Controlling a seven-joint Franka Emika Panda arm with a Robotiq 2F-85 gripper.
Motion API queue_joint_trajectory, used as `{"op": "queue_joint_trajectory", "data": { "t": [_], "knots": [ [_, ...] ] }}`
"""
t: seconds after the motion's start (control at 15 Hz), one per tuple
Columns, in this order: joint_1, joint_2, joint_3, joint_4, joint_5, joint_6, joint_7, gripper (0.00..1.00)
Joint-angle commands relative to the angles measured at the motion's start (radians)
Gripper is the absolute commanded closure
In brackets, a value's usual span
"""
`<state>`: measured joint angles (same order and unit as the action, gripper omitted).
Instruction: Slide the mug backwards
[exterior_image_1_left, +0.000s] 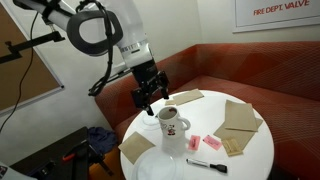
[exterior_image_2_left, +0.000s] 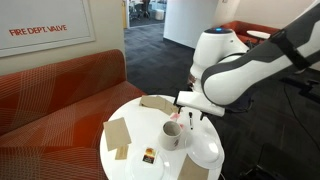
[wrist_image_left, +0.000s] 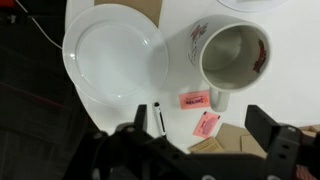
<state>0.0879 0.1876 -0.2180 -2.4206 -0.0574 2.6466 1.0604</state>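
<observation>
The white mug (exterior_image_1_left: 172, 128) with a red print stands upright near the middle of the round white table (exterior_image_1_left: 255, 150). It also shows in an exterior view (exterior_image_2_left: 172, 136) and in the wrist view (wrist_image_left: 230, 52), where its light grey inside and its handle facing the gripper are visible. My gripper (exterior_image_1_left: 150, 93) hangs above the table just beside the mug, and it shows in an exterior view (exterior_image_2_left: 190, 113). In the wrist view the gripper (wrist_image_left: 200, 140) has its jaws wide apart with nothing between them. It does not touch the mug.
A flat white plate (wrist_image_left: 115, 55) lies beside the mug, also in both exterior views (exterior_image_1_left: 160, 166) (exterior_image_2_left: 206, 152). A black-and-white pen (wrist_image_left: 158, 118), two pink packets (wrist_image_left: 195, 100) and brown napkins (exterior_image_1_left: 240, 116) lie on the table. A red sofa (exterior_image_1_left: 220, 70) curves behind it.
</observation>
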Motion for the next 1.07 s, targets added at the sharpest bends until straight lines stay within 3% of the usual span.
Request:
{"op": "queue_joint_trajectory", "data": {
  "t": [0.0,0.27,0.53,1.0],
  "knots": [
    [-0.082,-0.076,0.042,0.019,0.033,-0.089,-0.217,0.0],
    [-0.131,-0.078,0.052,0.118,0.048,-0.254,-0.451,0.0],
    [-0.145,-0.048,0.055,0.222,0.047,-0.379,-0.604,0.0],
    [-0.15,0.029,0.069,0.299,0.041,-0.402,-0.775,0.0]
  ]
}}
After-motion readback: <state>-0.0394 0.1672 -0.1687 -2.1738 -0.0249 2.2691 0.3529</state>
